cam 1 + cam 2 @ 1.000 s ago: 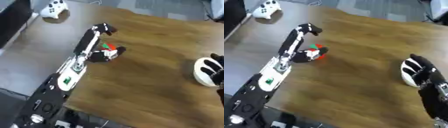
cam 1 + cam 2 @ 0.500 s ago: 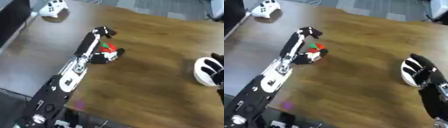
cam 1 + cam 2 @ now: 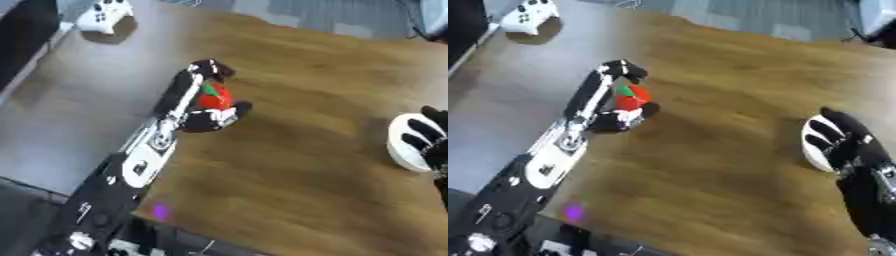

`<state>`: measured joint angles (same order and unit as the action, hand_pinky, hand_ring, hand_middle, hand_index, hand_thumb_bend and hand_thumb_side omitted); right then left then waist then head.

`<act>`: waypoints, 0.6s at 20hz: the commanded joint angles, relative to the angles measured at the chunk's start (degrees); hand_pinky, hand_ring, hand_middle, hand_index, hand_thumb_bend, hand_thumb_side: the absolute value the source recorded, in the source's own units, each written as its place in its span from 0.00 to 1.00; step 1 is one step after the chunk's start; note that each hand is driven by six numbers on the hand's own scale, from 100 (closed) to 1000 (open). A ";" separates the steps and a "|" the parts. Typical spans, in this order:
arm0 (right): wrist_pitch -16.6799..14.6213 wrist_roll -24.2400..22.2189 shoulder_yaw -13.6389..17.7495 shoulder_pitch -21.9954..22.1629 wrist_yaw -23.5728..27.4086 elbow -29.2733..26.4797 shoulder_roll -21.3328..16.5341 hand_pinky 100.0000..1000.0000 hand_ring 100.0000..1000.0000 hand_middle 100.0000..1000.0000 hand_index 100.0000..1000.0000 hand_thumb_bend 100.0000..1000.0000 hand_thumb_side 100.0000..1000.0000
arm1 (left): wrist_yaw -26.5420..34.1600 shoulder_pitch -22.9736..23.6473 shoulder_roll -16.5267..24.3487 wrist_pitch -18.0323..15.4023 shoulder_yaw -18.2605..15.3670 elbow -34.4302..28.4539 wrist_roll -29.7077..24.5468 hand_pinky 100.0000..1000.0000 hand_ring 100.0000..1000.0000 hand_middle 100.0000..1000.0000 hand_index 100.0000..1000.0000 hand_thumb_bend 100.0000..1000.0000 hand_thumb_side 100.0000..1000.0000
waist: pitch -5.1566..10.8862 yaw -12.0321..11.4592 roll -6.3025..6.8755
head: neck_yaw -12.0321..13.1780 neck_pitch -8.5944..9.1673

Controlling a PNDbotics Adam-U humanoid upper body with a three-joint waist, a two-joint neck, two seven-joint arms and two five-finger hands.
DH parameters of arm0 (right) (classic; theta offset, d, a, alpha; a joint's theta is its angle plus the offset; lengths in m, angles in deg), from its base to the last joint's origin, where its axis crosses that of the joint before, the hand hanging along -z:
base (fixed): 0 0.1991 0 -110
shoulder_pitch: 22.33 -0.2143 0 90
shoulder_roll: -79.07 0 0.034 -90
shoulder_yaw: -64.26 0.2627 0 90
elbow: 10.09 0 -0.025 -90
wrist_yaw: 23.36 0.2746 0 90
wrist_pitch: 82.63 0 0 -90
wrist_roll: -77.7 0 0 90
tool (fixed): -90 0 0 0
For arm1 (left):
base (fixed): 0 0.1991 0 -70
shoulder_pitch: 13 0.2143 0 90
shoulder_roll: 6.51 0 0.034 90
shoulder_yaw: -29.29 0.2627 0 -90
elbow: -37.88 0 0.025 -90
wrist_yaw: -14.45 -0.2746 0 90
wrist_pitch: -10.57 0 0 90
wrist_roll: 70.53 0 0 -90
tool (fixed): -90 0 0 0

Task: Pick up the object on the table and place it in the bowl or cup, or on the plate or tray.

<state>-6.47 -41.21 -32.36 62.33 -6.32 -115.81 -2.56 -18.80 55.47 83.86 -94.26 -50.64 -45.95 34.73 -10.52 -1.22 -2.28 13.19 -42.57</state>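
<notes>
At about 4 o'clock in the view, the right hand (image 3: 843,141) rests with its fingers straight over a white dish (image 3: 817,143) on the wooden worktop (image 3: 737,90). Toward 11 o'clock from centre, the left hand (image 3: 203,109) has its fingers and thumb curled round a red object with a green top (image 3: 212,98). At far 11 o'clock lies a white game controller (image 3: 102,14).

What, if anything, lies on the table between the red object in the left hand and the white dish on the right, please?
Nothing visible does. The left hand curls round the red object, and only bare wooden table stretches to the white dish, where the right hand rests.
</notes>
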 commanded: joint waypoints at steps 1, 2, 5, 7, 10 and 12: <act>-0.14 -0.19 0.12 -0.61 0.38 -1.32 -0.39 0.92 0.94 0.96 0.97 0.00 0.90 | -0.19 -0.19 -0.09 -0.48 -0.03 0.65 0.01 0.69 0.57 0.56 0.70 0.53 0.80 | 0.59 0.10 0.06 | 0.28 0.08; -0.14 -0.20 0.13 -0.62 0.38 -1.33 -0.38 0.92 0.94 0.97 0.97 0.00 0.90 | -0.28 -0.15 -0.19 -0.63 -0.02 0.98 0.02 0.70 0.58 0.56 0.71 0.53 0.80 | 0.56 0.12 0.03 | 0.26 0.09; -0.17 -0.22 0.15 -0.62 0.38 -1.36 -0.36 0.92 0.94 0.97 0.97 0.00 0.90 | -0.68 -0.07 -0.40 -0.99 0.05 1.35 0.03 0.69 0.58 0.56 0.70 0.53 0.80 | 0.50 0.14 -0.03 | 0.22 0.07; -0.16 -0.24 0.15 -0.63 0.38 -1.37 -0.34 0.92 0.94 0.97 0.97 0.00 0.90 | -0.82 -0.06 -0.48 -1.09 0.09 1.36 0.03 0.69 0.58 0.56 0.70 0.52 0.80 | 0.48 0.13 -0.03 | 0.18 0.07; -0.14 -0.27 0.16 -0.64 0.41 -1.40 -0.33 0.92 0.94 0.97 0.97 0.00 0.90 | -0.97 -0.02 -0.56 -1.09 0.14 1.26 -0.03 0.69 0.58 0.56 0.70 0.52 0.80 | 0.45 0.13 -0.03 | 0.16 0.05; -0.14 -0.29 0.16 -0.64 0.42 -1.42 -0.34 0.92 0.94 0.97 0.97 0.00 0.90 | -1.02 0.02 -0.54 -1.10 0.18 1.23 -0.05 0.69 0.58 0.56 0.70 0.52 0.80 | 0.41 0.14 -0.03 | 0.12 0.06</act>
<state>-6.54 -41.31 -32.36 62.32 -6.31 -116.06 -2.56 -19.54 55.90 83.03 -95.13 -50.53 -44.15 34.64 -10.65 -1.18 -2.38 13.19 -42.57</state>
